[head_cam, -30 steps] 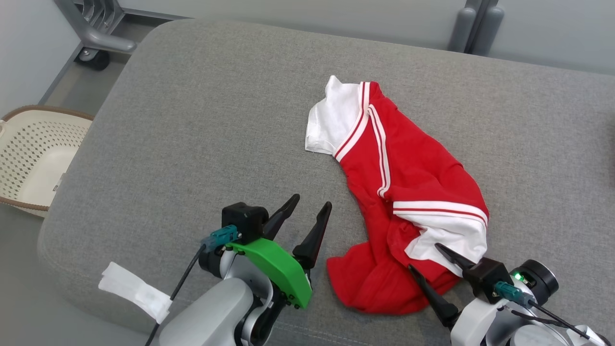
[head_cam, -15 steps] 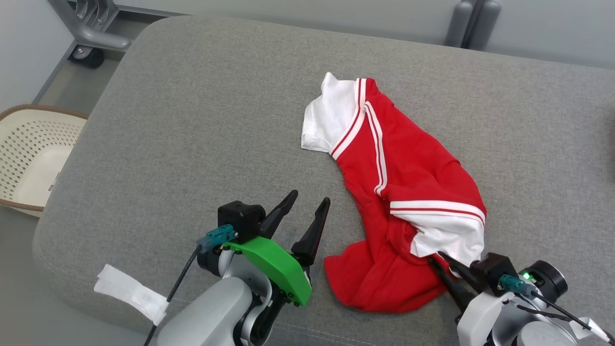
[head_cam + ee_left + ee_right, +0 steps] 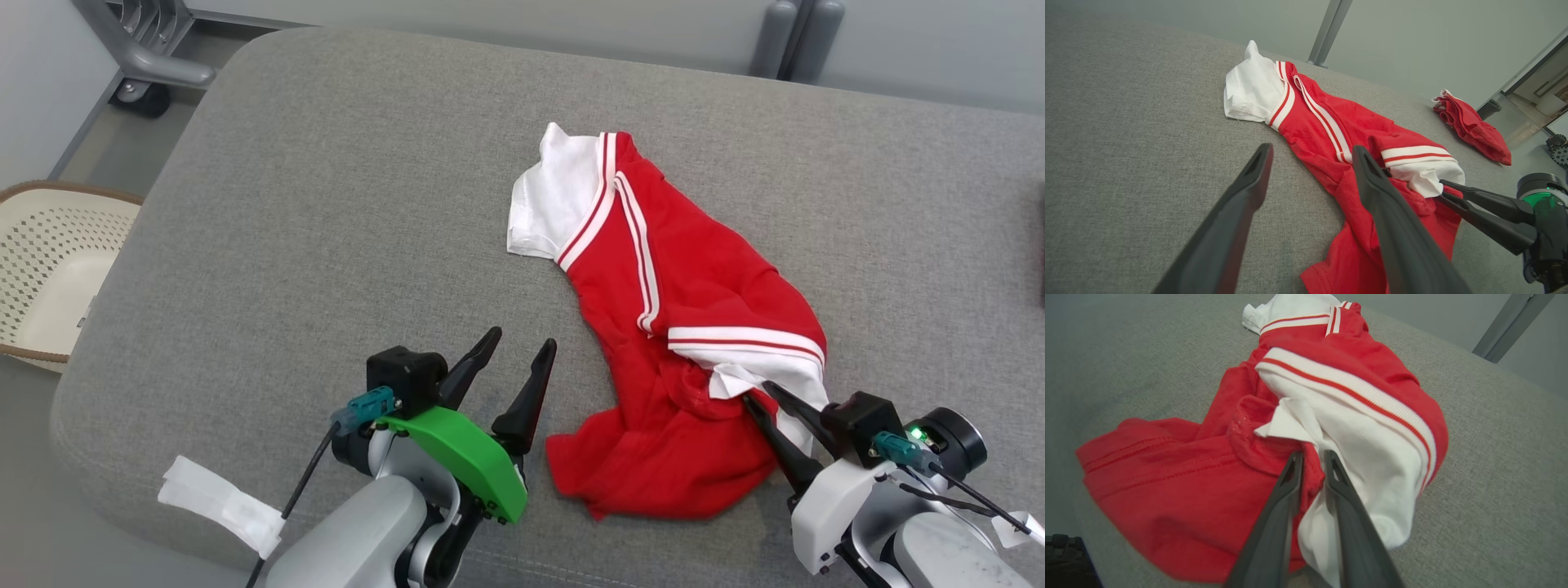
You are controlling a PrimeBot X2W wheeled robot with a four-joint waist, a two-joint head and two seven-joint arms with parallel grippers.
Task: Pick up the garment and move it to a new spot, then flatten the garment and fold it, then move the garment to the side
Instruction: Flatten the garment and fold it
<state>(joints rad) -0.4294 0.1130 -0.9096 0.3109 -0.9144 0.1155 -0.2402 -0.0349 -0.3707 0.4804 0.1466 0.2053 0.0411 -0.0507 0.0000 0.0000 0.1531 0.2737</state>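
A red garment (image 3: 694, 302) with white sleeves and white stripes lies crumpled on the grey cushion (image 3: 326, 204), right of centre. My right gripper (image 3: 758, 392) is shut on a bunch of red and white cloth at the garment's near right end; in the right wrist view the garment (image 3: 1363, 416) is pinched between the right gripper's (image 3: 1313, 453) narrow fingers. My left gripper (image 3: 523, 338) is open and holds nothing, just left of the garment's near hem. From the left wrist, the left gripper (image 3: 1312, 148) points at the garment (image 3: 1323, 122), with the right gripper (image 3: 1440, 188) beyond it.
A cream perforated basket (image 3: 49, 269) stands on the floor off the cushion's left edge. A grey metal frame with a caster (image 3: 147, 65) is at the far left. A second red bundle (image 3: 1470, 126) lies far off on the cushion's right side.
My right gripper has gone from open to shut on the garment's near white-and-red end, bunching the cloth toward it. The left gripper has stayed open. The camera has shifted slightly.
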